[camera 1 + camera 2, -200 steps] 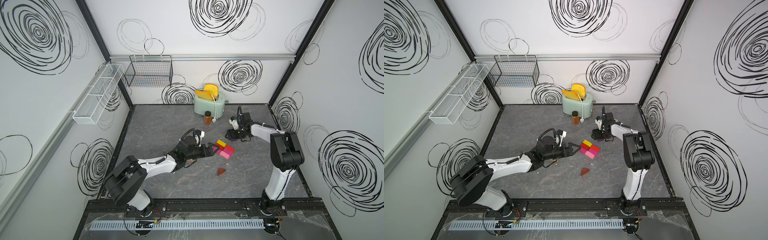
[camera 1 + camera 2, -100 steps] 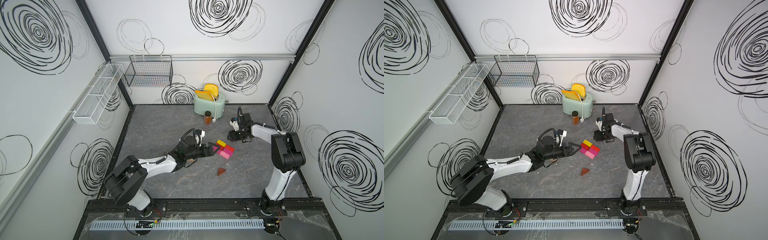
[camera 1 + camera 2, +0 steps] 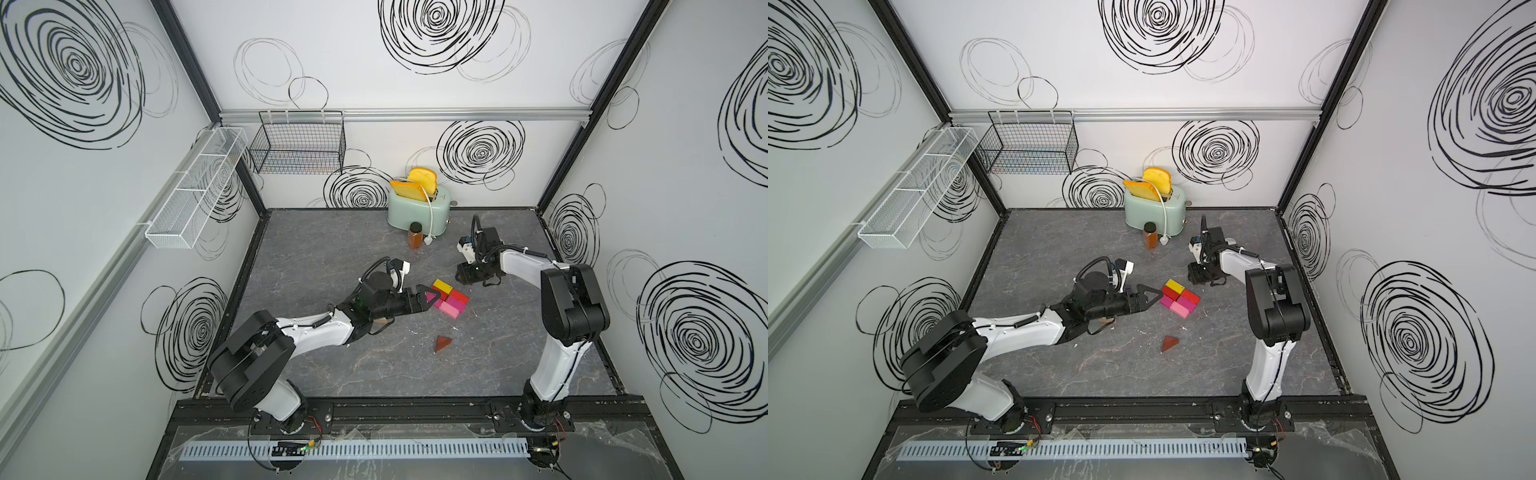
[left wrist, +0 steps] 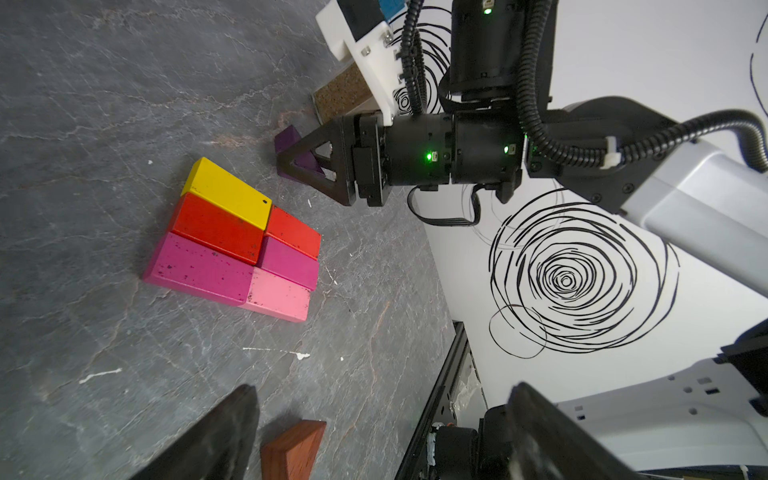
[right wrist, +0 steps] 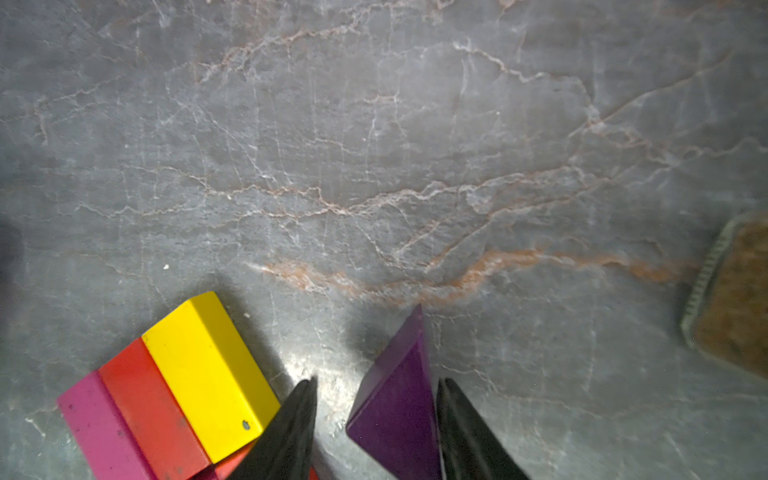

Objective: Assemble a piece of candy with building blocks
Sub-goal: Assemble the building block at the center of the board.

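Top-down on the bench (image 3: 332, 232): my left arm (image 3: 316, 328) lies low, stretched from 7 o'clock toward the middle. The left jaws are spread wide on nothing, right at the 9 o'clock edge of the block cluster (image 3: 449, 300). The right arm (image 3: 569, 307) stands tall at 5 o'clock, then folds down. The right jaws are narrowed either side of the purple wedge (image 5: 399, 415) at the cluster's 1 o'clock, one finger (image 5: 465, 432) touching it and a gap on the other side. The brown wedge (image 3: 443, 343) sits alone at the cluster's 6 o'clock.

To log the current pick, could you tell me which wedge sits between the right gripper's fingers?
The purple wedge, standing between the right gripper's fingers near the yellow brick; the brown wedge lies apart, with no gripper around it.
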Controlling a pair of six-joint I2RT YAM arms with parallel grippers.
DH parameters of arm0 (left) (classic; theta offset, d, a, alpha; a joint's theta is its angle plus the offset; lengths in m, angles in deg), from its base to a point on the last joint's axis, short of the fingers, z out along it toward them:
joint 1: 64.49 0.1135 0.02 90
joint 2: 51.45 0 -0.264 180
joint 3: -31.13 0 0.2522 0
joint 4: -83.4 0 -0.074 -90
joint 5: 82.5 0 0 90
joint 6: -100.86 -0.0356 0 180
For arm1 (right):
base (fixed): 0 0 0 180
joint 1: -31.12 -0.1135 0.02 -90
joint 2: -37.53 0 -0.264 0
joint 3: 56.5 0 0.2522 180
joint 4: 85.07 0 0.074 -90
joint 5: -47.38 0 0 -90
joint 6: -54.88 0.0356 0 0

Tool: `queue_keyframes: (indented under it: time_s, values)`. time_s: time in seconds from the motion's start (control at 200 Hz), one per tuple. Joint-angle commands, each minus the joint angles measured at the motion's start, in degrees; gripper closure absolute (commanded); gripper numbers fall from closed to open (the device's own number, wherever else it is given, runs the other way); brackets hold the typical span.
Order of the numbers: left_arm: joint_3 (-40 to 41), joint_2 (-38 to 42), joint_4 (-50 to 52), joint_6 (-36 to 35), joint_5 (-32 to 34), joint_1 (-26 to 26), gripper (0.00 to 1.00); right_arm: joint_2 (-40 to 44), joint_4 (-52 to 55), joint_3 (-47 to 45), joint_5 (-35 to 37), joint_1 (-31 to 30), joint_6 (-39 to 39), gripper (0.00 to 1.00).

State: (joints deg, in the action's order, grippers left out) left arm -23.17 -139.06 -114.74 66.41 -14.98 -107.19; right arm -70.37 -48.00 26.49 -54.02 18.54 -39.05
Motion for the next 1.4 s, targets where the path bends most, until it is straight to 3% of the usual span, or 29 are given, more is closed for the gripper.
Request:
queue_keyframes:
  time_s: [0.0,0.495,1.396]
  values:
    - [0.4,-0.6,-4.1,0.8,-0.5,-0.2,0.02,0.5,1.9,0.3,0.8,-0.4,-1.2,0.52]
    - [1.1,-0.7,-4.5,0.9,-0.4,-0.1,0.02,0.0,1.2,0.4,2.5,-2.5,-3.7,0.59]
    - [1.4,-0.3,-4.9,1.4,-0.3,-0.1,0.02,3.2,0.8,-2.4,4.5,-5.4,-8.2,0.57]
